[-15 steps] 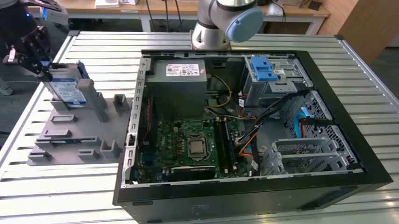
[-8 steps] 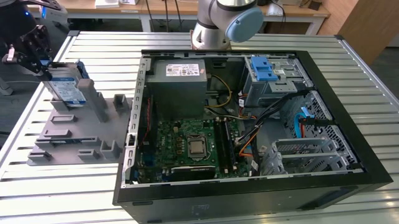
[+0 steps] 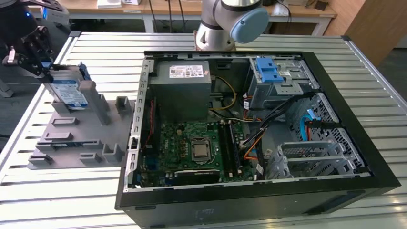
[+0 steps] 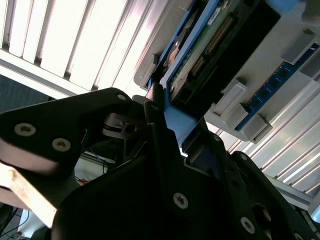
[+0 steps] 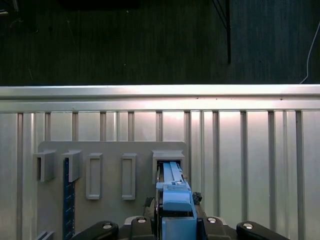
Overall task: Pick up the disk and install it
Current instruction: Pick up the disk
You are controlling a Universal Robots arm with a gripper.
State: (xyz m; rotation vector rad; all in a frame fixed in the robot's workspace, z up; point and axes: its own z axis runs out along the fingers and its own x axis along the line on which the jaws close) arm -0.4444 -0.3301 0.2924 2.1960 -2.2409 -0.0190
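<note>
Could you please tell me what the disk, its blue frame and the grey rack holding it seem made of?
The disk looks metal: silver-grey body under a white-and-blue label. Its blue frame looks matte moulded plastic. The grey rack is probably plastic: dull, uniform, blocky slots.

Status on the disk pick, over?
Gripper shut on disk at its blue carrier. Disk on edge, far end in grey fixture slot. Not yet in computer case. Nothing seen in the way.
</note>
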